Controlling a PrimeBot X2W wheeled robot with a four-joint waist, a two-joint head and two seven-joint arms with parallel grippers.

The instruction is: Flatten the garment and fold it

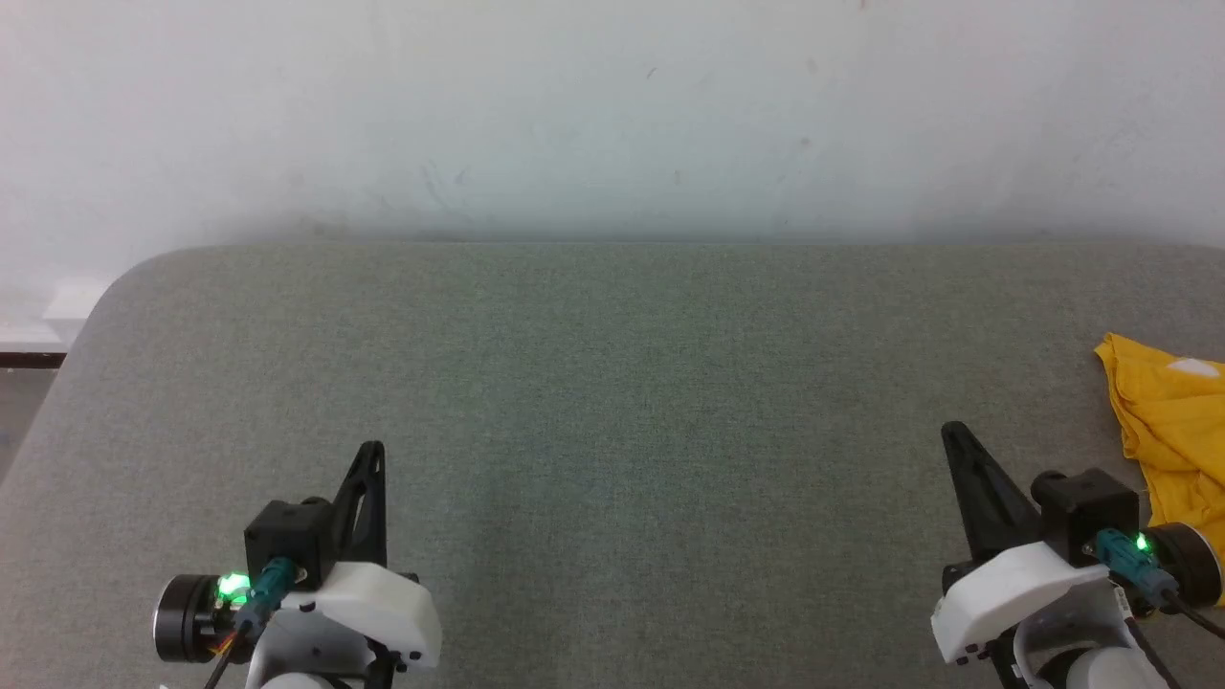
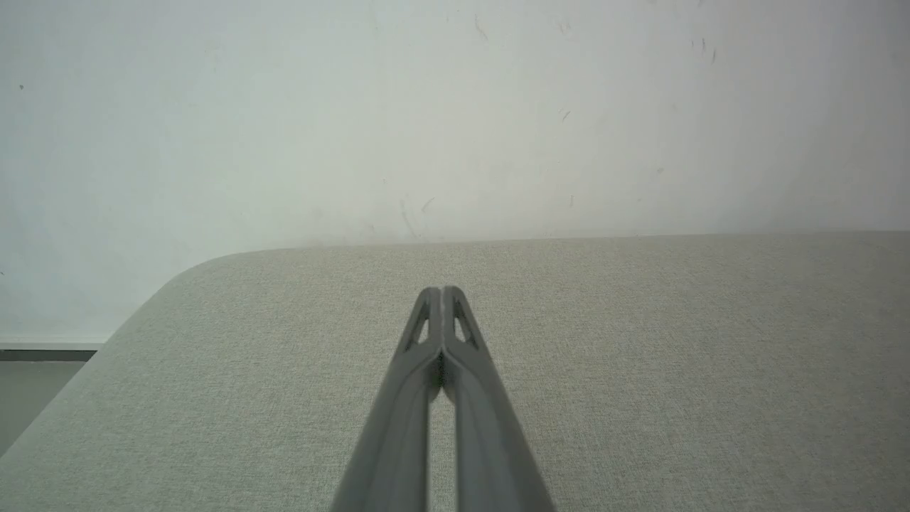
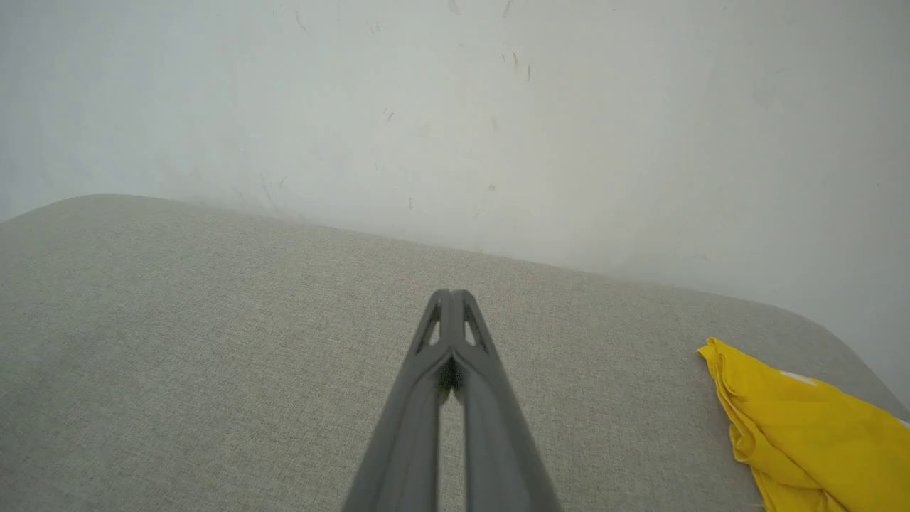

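Soft, light garment (image 1: 1172,421), bunched at the bench's (image 1: 612,383) right edge, probably pinches best at its far-left corner; left pincer (image 1: 373,450) and right pincer (image 1: 950,433) are closed, empty.

The left arm (image 1: 373,612) and right arm (image 1: 1010,586) sit raised, well apart, each with jaws pressed together.

The left end effector (image 2: 442,293), fingertips pressed together, hangs over the grey table (image 2: 640,370).

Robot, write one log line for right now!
stage: folding not started | garment: crumpled, right side of table | left fingers: shut, empty | right fingers: shut, empty, apart from garment
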